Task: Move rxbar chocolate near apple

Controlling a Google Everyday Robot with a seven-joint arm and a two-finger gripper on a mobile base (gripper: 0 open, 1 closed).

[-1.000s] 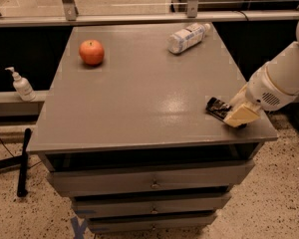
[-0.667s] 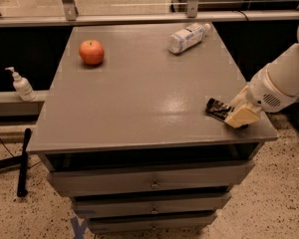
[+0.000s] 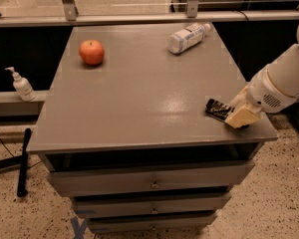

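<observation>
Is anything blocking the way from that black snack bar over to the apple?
Nothing visible does. The rxbar chocolate lies at the front right corner of the tabletop, with the gripper right at it; the apple sits at the far left. Only bare surface lies between them. The bottle lies near the far edge, off that line.

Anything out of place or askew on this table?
The bottle lies on its side near the far edge. The snack bar sits close to a front corner, with the gripper at it. Nothing spilled.
</observation>
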